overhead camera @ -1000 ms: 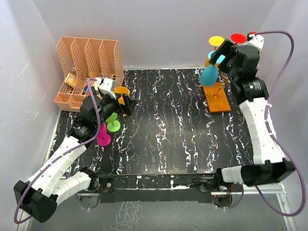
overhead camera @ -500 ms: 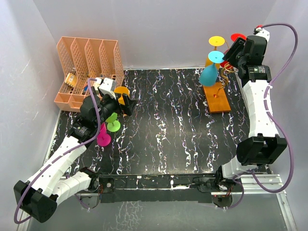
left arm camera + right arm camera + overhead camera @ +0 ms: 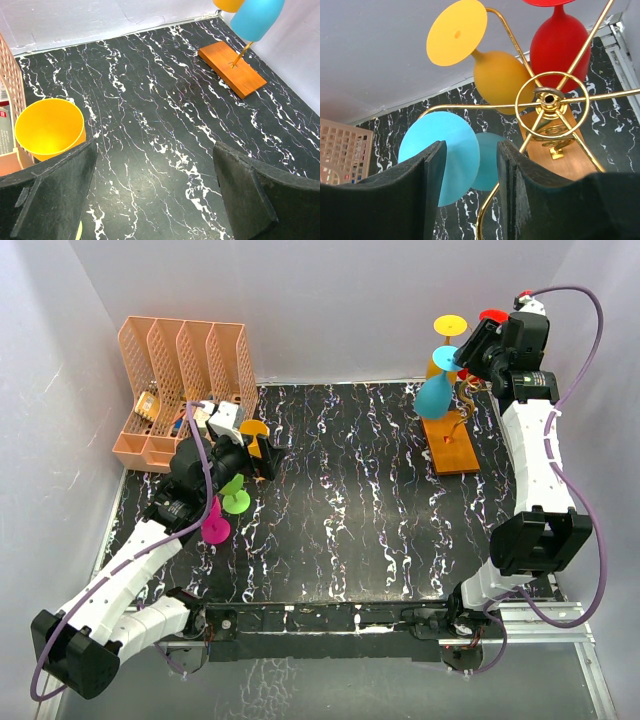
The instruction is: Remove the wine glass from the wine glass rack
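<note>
Black marbled worktop [image 3: 340, 500], peach file organizer [image 3: 180, 370] at far left corner. Wine glass rack [image 3: 455, 445] stands far right on its orange base, 3 glasses hanging bowl-down: blue wine glass [image 3: 457, 150], yellow glass [image 3: 495, 75], red glass [image 3: 559, 47]. Right gripper [image 3: 471, 167] is up at the rack top, jaws about half apart, blue foot disc showing in the gap; contact unclear. Left gripper [image 3: 155, 170] is high over the left worktop, jaws wide, holding nothing, yellow cup [image 3: 49, 127] just beside it.
</note>
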Robot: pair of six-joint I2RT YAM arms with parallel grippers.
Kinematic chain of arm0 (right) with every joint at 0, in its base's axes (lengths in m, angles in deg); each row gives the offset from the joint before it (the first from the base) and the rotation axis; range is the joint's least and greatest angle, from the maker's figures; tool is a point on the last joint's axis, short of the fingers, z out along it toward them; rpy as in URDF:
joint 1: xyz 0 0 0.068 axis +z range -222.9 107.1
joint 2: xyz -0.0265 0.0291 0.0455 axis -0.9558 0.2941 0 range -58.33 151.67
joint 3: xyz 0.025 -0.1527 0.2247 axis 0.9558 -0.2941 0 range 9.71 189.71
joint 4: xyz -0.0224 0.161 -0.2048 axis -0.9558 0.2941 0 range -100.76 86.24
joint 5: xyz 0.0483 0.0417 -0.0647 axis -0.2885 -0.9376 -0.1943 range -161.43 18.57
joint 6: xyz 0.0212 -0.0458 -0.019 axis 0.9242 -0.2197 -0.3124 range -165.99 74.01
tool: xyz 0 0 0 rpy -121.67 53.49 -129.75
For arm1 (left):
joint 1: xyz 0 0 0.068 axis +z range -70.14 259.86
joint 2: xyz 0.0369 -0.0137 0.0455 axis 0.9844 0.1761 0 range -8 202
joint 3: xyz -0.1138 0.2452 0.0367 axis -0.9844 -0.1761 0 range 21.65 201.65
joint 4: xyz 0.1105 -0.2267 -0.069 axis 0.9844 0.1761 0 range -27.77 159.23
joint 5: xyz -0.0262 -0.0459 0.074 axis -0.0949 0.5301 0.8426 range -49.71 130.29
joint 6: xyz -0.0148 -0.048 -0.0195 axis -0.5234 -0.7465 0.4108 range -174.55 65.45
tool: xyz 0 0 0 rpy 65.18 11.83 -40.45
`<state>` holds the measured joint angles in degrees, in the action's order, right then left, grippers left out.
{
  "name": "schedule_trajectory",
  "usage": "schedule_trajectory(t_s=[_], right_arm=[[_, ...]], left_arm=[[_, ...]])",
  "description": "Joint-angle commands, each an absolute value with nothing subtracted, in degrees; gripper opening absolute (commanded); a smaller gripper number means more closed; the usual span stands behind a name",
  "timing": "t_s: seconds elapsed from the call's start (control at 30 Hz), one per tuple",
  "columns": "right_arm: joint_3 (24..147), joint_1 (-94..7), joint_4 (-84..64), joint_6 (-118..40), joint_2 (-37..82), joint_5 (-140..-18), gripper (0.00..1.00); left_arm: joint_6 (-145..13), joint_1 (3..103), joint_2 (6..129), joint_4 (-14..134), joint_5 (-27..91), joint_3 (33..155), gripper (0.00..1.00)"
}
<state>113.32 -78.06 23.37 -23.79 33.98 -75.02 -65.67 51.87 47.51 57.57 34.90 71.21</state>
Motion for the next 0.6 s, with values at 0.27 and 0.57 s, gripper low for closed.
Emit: schedule_trajectory(t_s=[0.27, 0.57], right_arm=[[116.73, -78.35, 21.82, -21.27, 35.96, -80.93, 0.47], [116.76, -78.36, 22.25, -19.53, 36.20, -80.63, 0.32]], left_arm=[[-65.19, 51.65, 47.28, 56.33, 34.40, 71.29, 0.97], [-65.33, 51.62, 47.55, 56.34, 34.14, 71.38, 0.97]])
